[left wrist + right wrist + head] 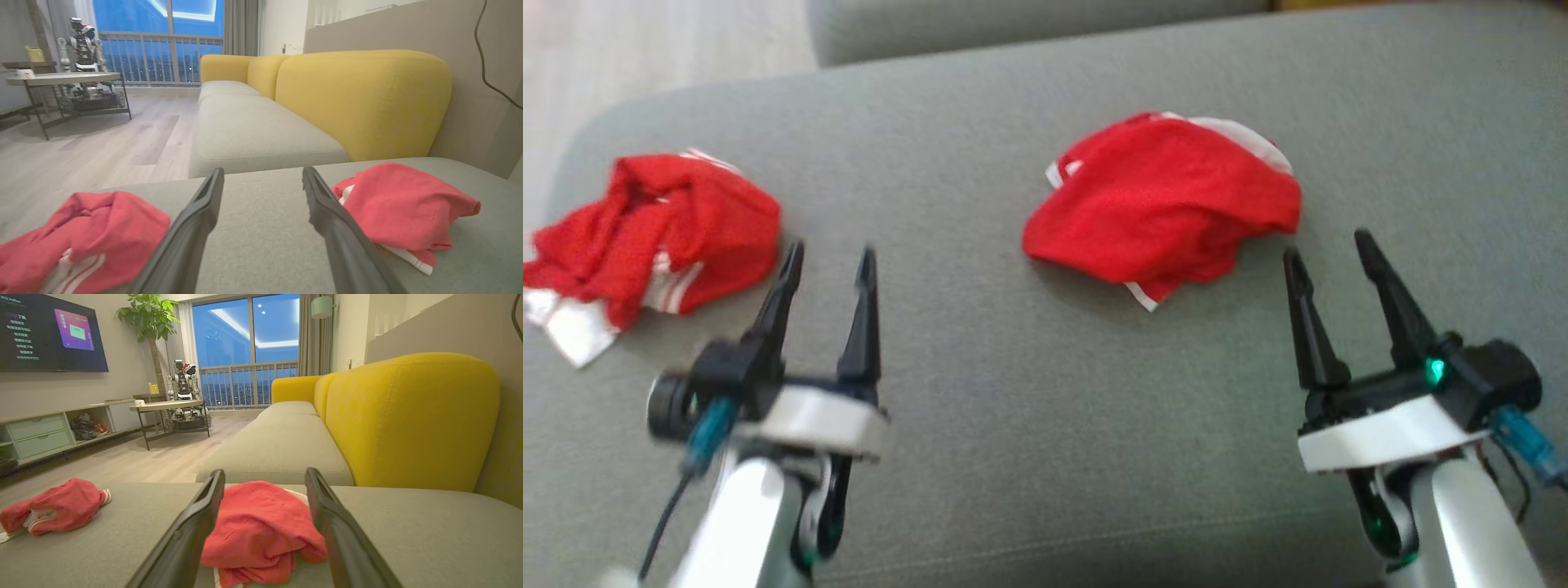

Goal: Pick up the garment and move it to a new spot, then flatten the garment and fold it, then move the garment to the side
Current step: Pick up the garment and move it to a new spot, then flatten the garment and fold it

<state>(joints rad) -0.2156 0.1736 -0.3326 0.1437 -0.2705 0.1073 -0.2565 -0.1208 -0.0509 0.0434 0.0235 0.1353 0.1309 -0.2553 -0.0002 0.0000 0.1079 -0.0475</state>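
With the left gripper (832, 249) and right gripper (1327, 245) both spread and empty over the grey cushion (1013, 408), the crumpled red garment (1164, 208) at the right gripper's eleven o'clock looks light, limp and prone to bunching, so it is probably best pinched at its white-trimmed six o'clock hem.

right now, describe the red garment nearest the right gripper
On the grey cushion, find the red garment near its middle, just ahead of the right gripper. Unlike the other garment at the left edge, it lies as one smooth mound.
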